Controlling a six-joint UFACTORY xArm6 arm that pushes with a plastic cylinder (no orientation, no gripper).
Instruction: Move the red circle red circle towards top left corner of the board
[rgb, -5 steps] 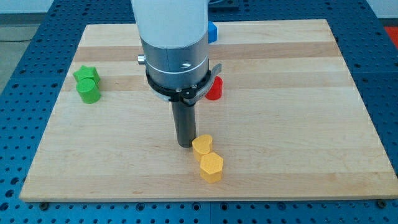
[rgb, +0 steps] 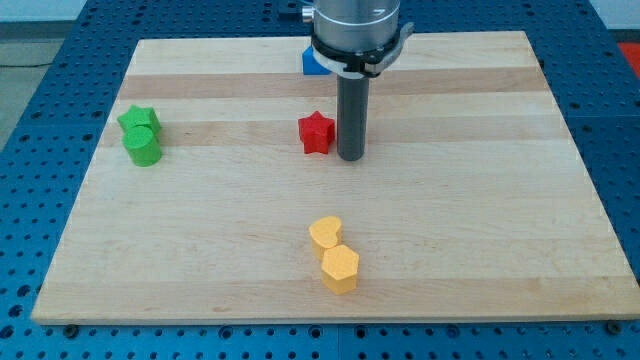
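A red block (rgb: 316, 132) lies near the board's middle, in its upper half. It looks star-shaped, and I see no round red block. My tip (rgb: 350, 157) rests on the board just to the right of the red block, close to it or touching it. The dark rod rises from the tip to the arm at the view's top. A blue block (rgb: 312, 63) lies near the top edge, partly hidden behind the arm.
A green star (rgb: 138, 121) and a green cylinder (rgb: 143, 148) sit together at the left. A yellow heart (rgb: 325, 232) and a yellow hexagon (rgb: 340, 267) touch each other near the bottom middle. The wooden board (rgb: 480, 200) lies on a blue perforated table.
My tip has moved from beside the yellow heart up and to the right, to the red block's right side. The red block, earlier hidden by the arm, now shows fully.
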